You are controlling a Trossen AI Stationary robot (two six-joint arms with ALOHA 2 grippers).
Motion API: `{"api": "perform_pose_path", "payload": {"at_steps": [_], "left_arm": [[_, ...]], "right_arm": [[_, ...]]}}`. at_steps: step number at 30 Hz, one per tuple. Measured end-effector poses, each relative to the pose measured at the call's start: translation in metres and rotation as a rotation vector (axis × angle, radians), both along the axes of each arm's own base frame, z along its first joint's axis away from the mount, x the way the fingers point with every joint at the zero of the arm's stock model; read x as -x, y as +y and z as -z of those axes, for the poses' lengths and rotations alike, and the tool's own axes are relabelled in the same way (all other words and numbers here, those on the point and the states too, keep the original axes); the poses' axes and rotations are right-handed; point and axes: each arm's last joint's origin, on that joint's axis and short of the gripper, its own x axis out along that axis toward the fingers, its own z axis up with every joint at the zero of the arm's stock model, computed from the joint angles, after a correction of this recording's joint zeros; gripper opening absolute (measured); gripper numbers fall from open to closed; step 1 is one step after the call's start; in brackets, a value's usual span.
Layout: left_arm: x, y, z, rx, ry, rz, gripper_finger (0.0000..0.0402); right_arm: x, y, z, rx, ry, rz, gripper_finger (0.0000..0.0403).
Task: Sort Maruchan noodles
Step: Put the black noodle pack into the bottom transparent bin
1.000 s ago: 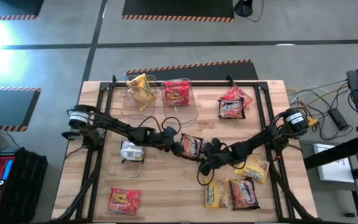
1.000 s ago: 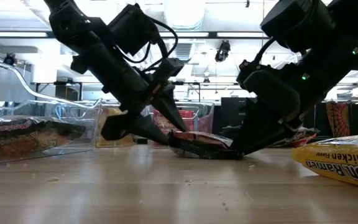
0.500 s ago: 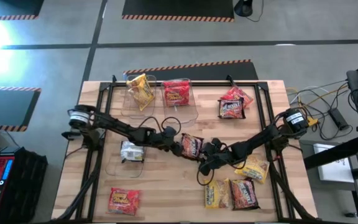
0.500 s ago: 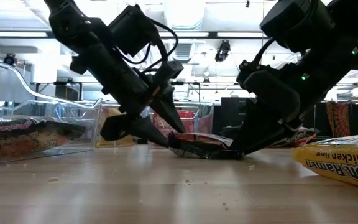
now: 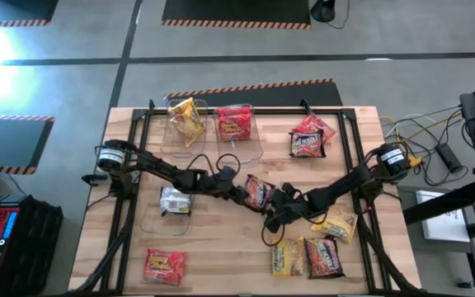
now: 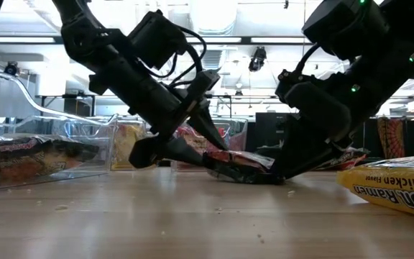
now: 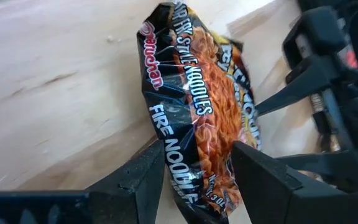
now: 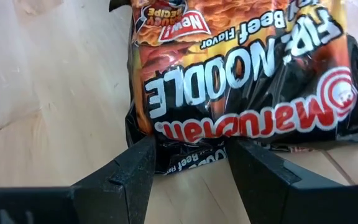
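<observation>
A dark Maruchan noodles packet (image 5: 258, 192) lies at the table's middle between my two grippers, its printed face showing in the left wrist view (image 7: 197, 99) and the right wrist view (image 8: 247, 81). My left gripper (image 5: 239, 195) is part open at its left end. My right gripper (image 5: 277, 200) is part open at its right end. Both slant down to it in the low view, the left gripper (image 6: 218, 155) opposite the right gripper (image 6: 275, 173). My left gripper has the packet's left end (image 7: 194, 177) between its two fingers, which slant down from the table's left. That end sits a little off the wood (image 6: 214, 157). My right gripper has the packet's crumpled black end edge (image 8: 191, 158) between its fingers, slanting down from the right. One finger (image 8: 247, 168) lies over the packet's face. That end rests on the table (image 6: 268, 176).
Clear bins (image 5: 213, 140) at the back hold a yellow packet (image 5: 186, 120) and a red one (image 5: 235, 122). A silvery packet (image 5: 174, 200) lies in a bin at left. More packets lie at back right (image 5: 310, 136), near right (image 5: 308, 257) and near left (image 5: 165, 266).
My left gripper has tipped further and its fingertips have edged toward my right gripper. The packet's left end has turned and risen slightly with it. The right end has stayed on the table.
</observation>
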Motion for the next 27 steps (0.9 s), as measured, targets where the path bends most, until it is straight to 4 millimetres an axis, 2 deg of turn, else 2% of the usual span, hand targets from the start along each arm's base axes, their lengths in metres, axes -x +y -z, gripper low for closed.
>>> {"api": "perform_pose_path", "payload": {"at_steps": [11,27], "left_arm": [[-0.0054,-0.0004,-0.0088,0.044,-0.099,0.016,0.0169],[-0.0057,-0.0016,-0.0087,0.026,-0.098,0.032,0.0169]], "right_arm": [[0.0003,-0.0001,0.0003,0.006,0.004,-0.006,0.0191],[-0.0012,0.0000,-0.0009,0.048,-0.012,-0.028,0.0191]]}}
